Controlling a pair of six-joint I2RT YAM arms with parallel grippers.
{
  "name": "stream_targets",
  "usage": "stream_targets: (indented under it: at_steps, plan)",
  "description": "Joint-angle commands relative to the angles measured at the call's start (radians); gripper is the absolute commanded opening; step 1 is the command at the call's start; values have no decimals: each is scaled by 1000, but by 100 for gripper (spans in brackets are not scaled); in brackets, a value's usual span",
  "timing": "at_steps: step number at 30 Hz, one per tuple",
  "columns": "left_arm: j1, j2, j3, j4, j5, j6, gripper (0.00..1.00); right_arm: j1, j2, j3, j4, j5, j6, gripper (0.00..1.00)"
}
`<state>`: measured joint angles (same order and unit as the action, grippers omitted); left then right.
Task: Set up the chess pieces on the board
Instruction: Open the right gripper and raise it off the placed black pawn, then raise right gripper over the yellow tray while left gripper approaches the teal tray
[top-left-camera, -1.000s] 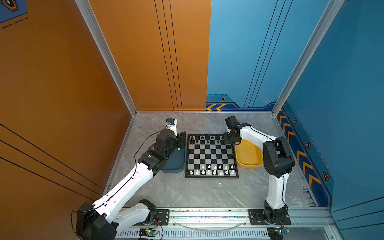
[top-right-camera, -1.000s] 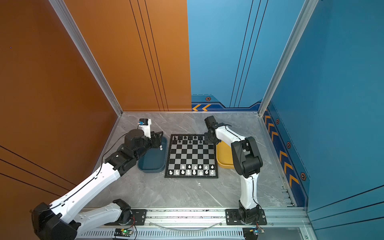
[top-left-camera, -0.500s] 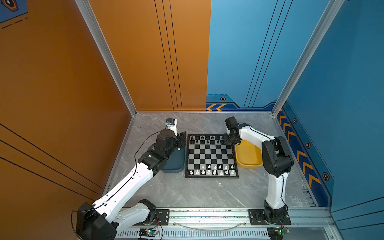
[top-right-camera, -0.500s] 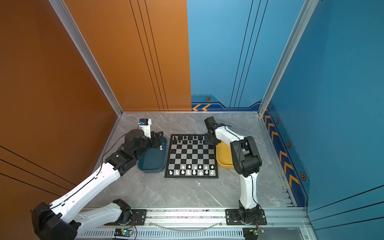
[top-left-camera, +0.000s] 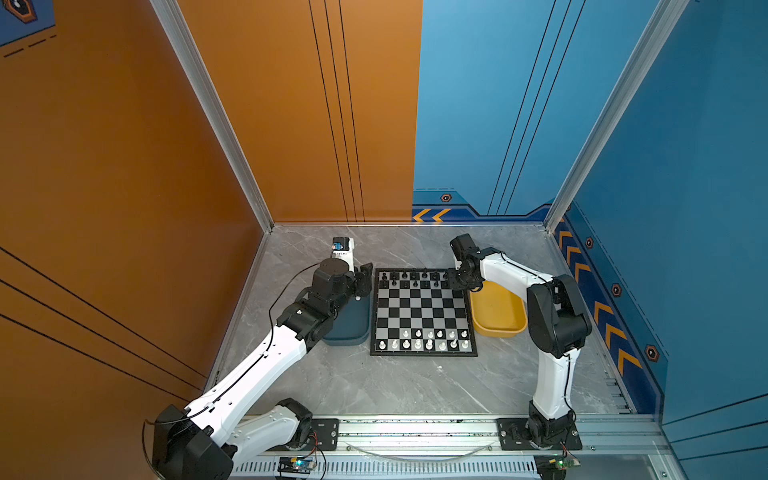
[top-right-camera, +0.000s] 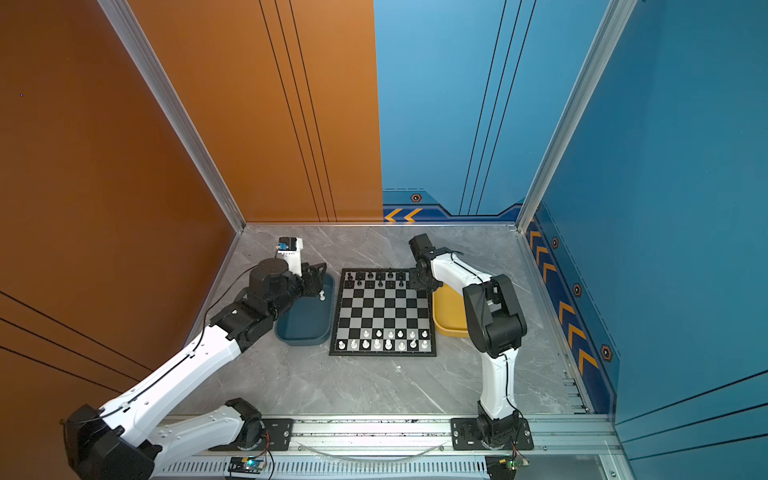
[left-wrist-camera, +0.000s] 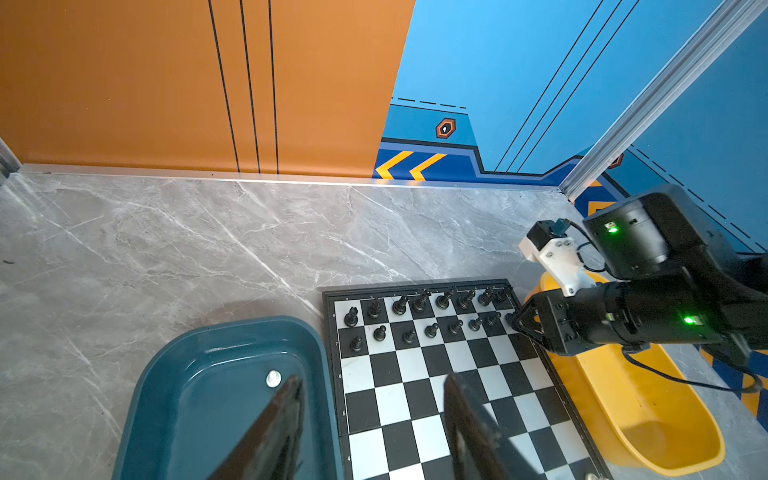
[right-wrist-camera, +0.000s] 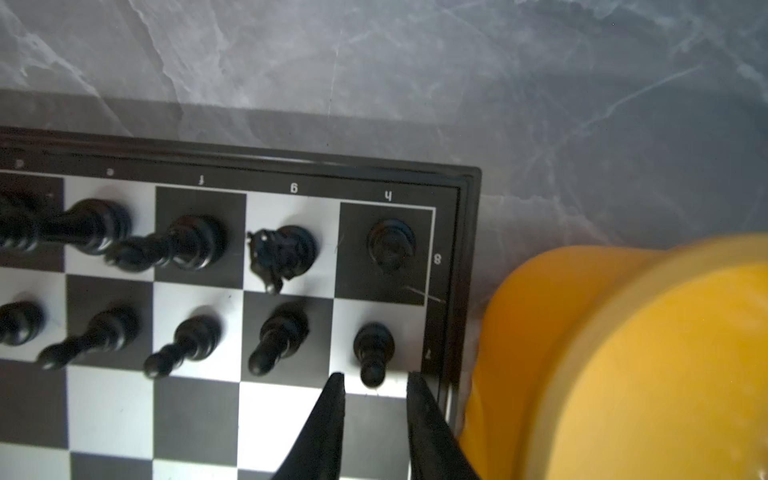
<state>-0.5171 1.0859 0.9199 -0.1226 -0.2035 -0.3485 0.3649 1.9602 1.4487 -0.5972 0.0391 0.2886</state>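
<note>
Two rows of black pieces (top-left-camera: 415, 279) stand along the far side of the board (top-left-camera: 423, 309), which lies mid-table, and white pieces (top-left-camera: 424, 338) fill its near row and the right part of the next. Over the far right corner hovers the right gripper (right-wrist-camera: 376, 380), jaws slightly parted and clear of the pawn (right-wrist-camera: 373, 351) between its tips. Above the board's left edge the left gripper (left-wrist-camera: 372, 392) hangs unclenched and empty beside the teal tray (left-wrist-camera: 232, 328), where one white piece (left-wrist-camera: 273, 378) sits; a yellow tray (top-left-camera: 498, 328) lies right of the board.
</note>
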Motion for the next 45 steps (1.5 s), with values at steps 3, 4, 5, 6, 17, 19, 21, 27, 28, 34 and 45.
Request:
stream_targets:
  at_steps: [3, 4, 5, 6, 17, 19, 21, 27, 28, 34, 45]
  plan:
    - [6, -6, -3, 0, 20, -4, 56, 3, -171, -66, -23, 31, 23, 30]
    - [6, -5, -4, -2, 19, -4, 55, 3, -202, -82, -18, 38, 28, 31]
    - [6, -5, -4, -2, 17, -4, 56, 3, -228, -94, -14, 44, 33, 31]
    - [6, -4, -4, -2, 17, -4, 56, 3, -261, -108, -8, 50, 38, 31]
    - [6, 45, 25, -47, 4, 7, 56, 20, -548, -226, 212, 71, 149, 34]
    - [7, 60, 38, -96, -15, 20, 56, 27, -582, -238, 262, 81, 171, 35]
    - [11, 81, 56, -141, -38, 39, 56, 33, -613, -262, 328, 91, 203, 35]
    - [65, 168, 98, -276, -74, 42, 55, 52, -668, -368, 515, 98, 290, 36]
    - [82, 180, 100, -293, -66, 34, 54, 55, -668, -382, 529, 97, 299, 36]
    - [179, 270, 79, -314, 21, -11, 49, 54, -650, -410, 523, 106, 301, 36]
    - [215, 446, 103, -245, 118, -61, 47, 44, -653, -430, 539, 84, 298, 37]
